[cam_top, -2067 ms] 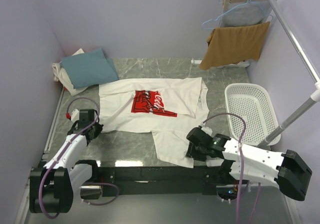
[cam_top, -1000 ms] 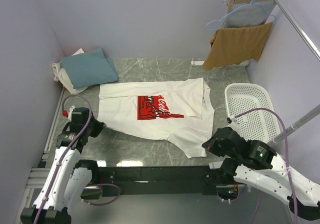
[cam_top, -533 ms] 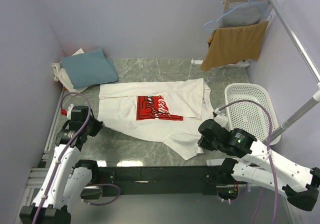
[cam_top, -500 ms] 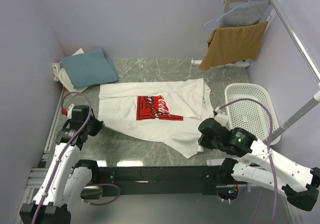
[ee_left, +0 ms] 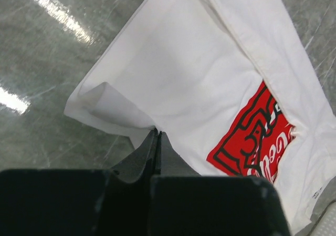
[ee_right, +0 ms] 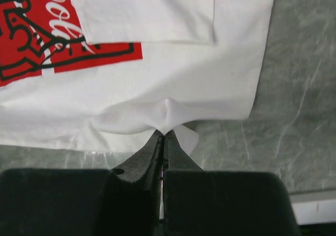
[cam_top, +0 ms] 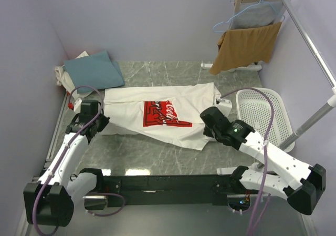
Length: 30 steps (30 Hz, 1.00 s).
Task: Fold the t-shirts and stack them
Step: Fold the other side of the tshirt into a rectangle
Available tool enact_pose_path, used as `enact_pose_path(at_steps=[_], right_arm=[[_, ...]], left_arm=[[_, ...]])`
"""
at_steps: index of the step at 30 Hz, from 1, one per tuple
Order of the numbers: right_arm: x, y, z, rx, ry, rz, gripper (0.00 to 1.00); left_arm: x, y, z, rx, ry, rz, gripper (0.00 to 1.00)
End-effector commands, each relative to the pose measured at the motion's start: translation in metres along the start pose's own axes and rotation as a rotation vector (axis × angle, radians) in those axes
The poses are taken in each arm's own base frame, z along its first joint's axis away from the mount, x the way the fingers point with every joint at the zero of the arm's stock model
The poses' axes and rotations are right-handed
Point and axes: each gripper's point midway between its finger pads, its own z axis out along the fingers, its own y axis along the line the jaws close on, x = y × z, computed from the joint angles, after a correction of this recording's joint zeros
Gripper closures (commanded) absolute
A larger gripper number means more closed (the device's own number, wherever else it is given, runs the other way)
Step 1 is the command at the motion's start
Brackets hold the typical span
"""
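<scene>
Pinching the near edge of the white t-shirt (cam_top: 126, 107), left hand (ee_left: 157, 137) and right hand (ee_right: 163, 136) are both clamped on cloth, one per end. Shirt lies print-up mid surface (cam_top: 157, 154); teal shirt (cam_top: 92, 72) sits folded back-left.

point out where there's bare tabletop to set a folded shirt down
Bare marble runs along the back wall, between the teal shirt and the tan cloth, and in a near strip between the white t-shirt and the black rail. Crowded: the back left corner, and the right side by the basket.
</scene>
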Motion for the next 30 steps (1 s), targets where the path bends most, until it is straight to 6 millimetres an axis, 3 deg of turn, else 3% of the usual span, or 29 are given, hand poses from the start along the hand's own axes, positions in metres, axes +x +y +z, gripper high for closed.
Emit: enact_pose_path(at_steps=[1, 6, 11, 15, 19, 25, 30], right_arm=[[-0.052, 0.025, 0.013, -0.061, -0.12, -0.036, 1.0], [-0.078, 0.046, 0.032, -0.084, -0.14, -0.084, 1.0], [-0.092, 0.062, 0.065, -0.061, -0.112, -0.127, 1.0], [-0.109, 0.064, 0.092, -0.018, -0.104, -0.123, 1.0], [-0.116, 0.046, 0.121, 0.108, -0.082, -0.113, 1.0], [-0.134, 0.0, 0.139, 0.249, -0.093, -0.041, 1.0], [-0.142, -0.01, 0.157, 0.268, -0.078, -0.064, 1.0]], left_arm=[[-0.037, -0.037, 0.003, 0.087, -0.12, 0.013, 0.99], [-0.039, -0.043, 0.025, 0.061, -0.111, 0.042, 0.99], [-0.04, -0.047, 0.046, 0.032, -0.098, 0.049, 0.99], [-0.039, -0.047, 0.07, -0.002, -0.094, 0.054, 0.99], [-0.038, -0.042, 0.088, -0.068, -0.08, 0.085, 0.99], [-0.039, -0.029, 0.099, -0.127, -0.092, 0.115, 0.99], [-0.041, -0.033, 0.103, -0.109, -0.103, 0.166, 0.97]])
